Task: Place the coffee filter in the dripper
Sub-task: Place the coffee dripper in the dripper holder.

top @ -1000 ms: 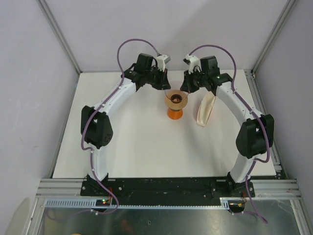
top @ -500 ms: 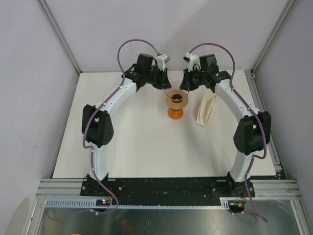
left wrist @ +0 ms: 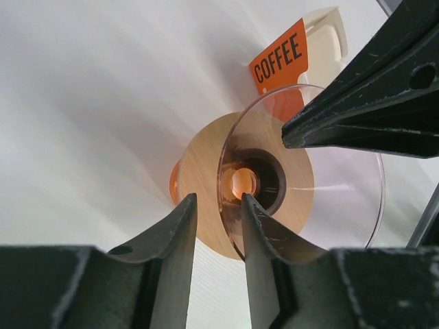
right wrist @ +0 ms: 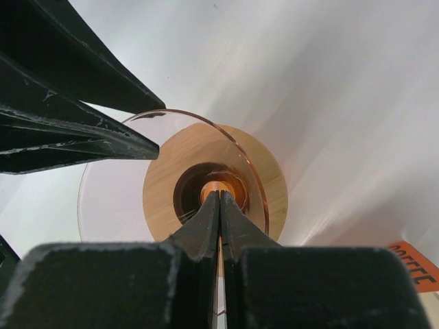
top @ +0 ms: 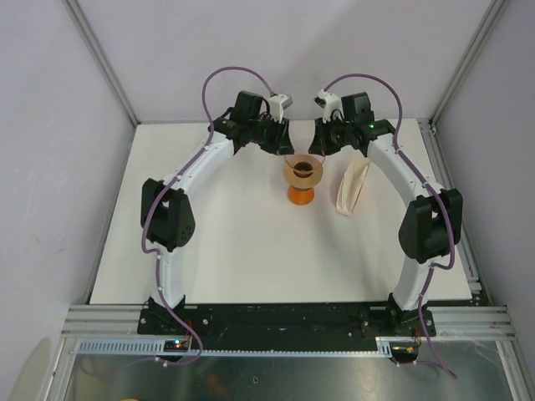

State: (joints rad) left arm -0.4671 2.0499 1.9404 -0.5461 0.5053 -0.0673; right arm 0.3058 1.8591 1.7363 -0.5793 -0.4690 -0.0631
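Note:
The dripper, a clear pinkish funnel, sits on a wooden ring on top of the orange beaker. My left gripper is open, and its jaws straddle the dripper's near rim. My right gripper is shut, and its tips point down over the dripper's centre hole. The dripper looks empty, and I see the ring through it. No single white coffee filter is in view.
A thick cream bundle of filters with an orange COFFEE label lies to the right of the beaker. Each gripper's fingers show in the other's wrist view. Frame posts and walls ring the white table.
The right arm's elbow has drawn slightly inward and back. Both grippers stay at the dripper, which has not visibly moved.

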